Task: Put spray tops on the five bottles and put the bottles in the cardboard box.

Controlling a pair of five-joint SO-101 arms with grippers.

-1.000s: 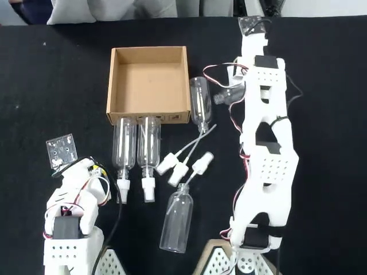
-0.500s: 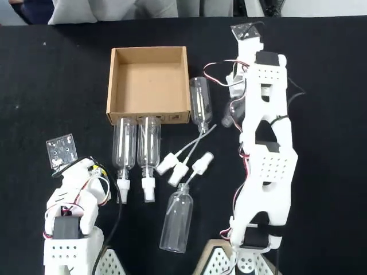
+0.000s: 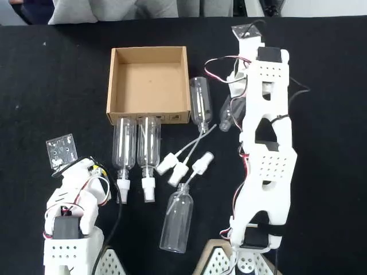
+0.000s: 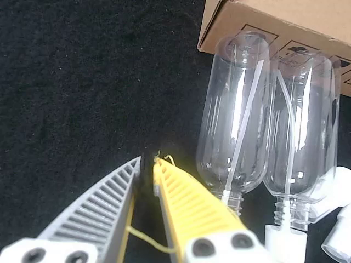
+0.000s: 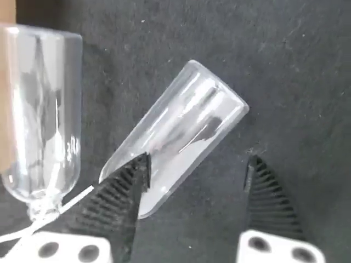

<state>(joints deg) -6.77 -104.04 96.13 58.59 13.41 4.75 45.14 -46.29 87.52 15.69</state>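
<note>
On the table point(image 3: 321, 69), the cardboard box point(image 3: 148, 118) sits far and left of centre. Against its near wall lie two bottles point(image 3: 124, 150) side by side, necks pointing near. A third bottle point(image 3: 200, 103) lies just beside the box's right wall. A fourth bottle point(image 3: 226, 116) lies tilted just right of that one, partly under the right arm point(image 3: 266, 160), which stretches from the near edge toward the far side. Spray tops point(image 3: 179, 171) cluster at centre, right of the pair. A fifth bottle point(image 3: 177, 220) lies near of them. The left arm point(image 3: 71, 212) sits at the near left.
</note>
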